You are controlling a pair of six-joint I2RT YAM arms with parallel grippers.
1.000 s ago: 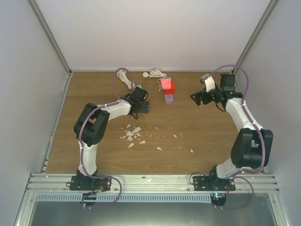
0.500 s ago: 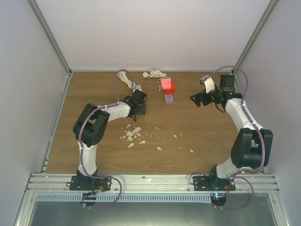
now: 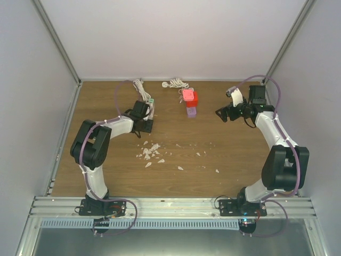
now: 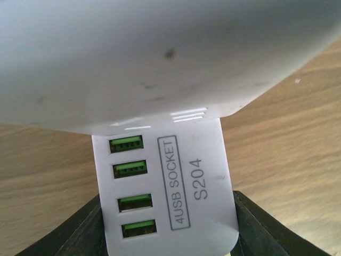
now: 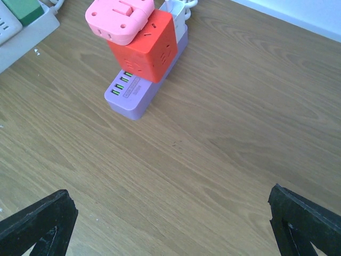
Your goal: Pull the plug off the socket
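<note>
At the far left of the brown wood-grain table point(image 5: 240, 133), the flat white plastic power strip point(image 4: 208, 181) with four green USB ports is flanked at its end by the left gripper point(image 4: 169, 224). Its black fingers point(image 4: 80, 234) are seen pressed against both long edges, so the strip appears to be pinched. A blurred white mass above it cannot be identified. The small green block-shaped plug point(image 5: 20, 8) is seated on this strip, judged not yet pulled.

In the middle, a lilac power strip point(image 5: 133, 98) is topped by a red cube adapter point(image 5: 144, 53) and a pink adapter point(image 5: 120, 18), both seated too.

At the right, the right gripper point(image 5: 170, 221) is held fully spread above bare wood, with nothing between its jaws.

Only the bracing of a strip is judged done; gripping and pulling a plug are left.
</note>
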